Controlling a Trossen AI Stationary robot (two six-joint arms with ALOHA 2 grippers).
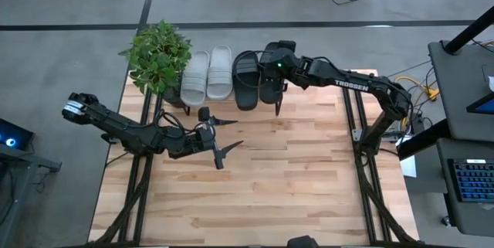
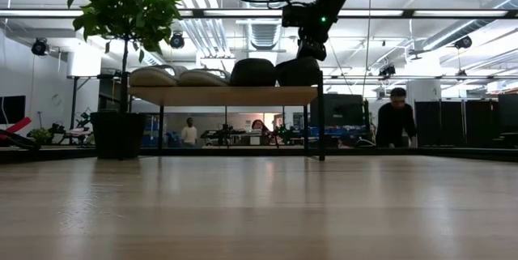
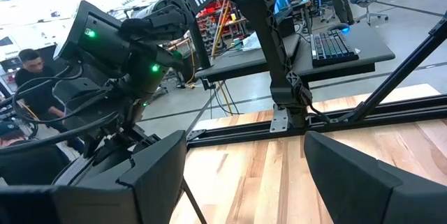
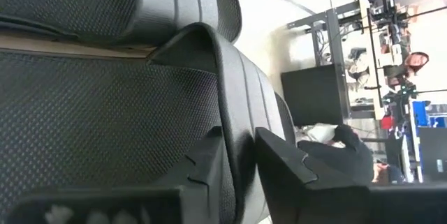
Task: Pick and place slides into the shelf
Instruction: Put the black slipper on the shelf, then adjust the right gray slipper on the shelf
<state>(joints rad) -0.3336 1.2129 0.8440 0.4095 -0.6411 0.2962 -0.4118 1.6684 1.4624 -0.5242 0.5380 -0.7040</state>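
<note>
Four slides lie side by side on the top board of the shelf (image 2: 222,95) at the table's far edge: two light grey ones (image 1: 208,74) on the left and two black ones (image 1: 245,78) on the right. My right gripper (image 1: 276,86) reaches down over the rightmost black slide (image 2: 298,72) and is shut on its strap. That slide rests on its sole on the board. My left gripper (image 1: 231,134) hovers open over the middle-left of the table, pointing level, with nothing between its fingers (image 3: 154,175). My right gripper has the raised edge of the rightmost black slide's strap (image 4: 234,123) pinched between its two fingers (image 4: 279,165). It comes slanting down from above, from the table's right side. The slide sits flat on the shelf's board, beside the other black slide.
A potted plant (image 1: 158,55) stands at the shelf's left end, its leaves over the far left corner. The wooden tabletop (image 1: 255,186) stretches out in front of the shelf. People and desks show in the room beyond the table.
</note>
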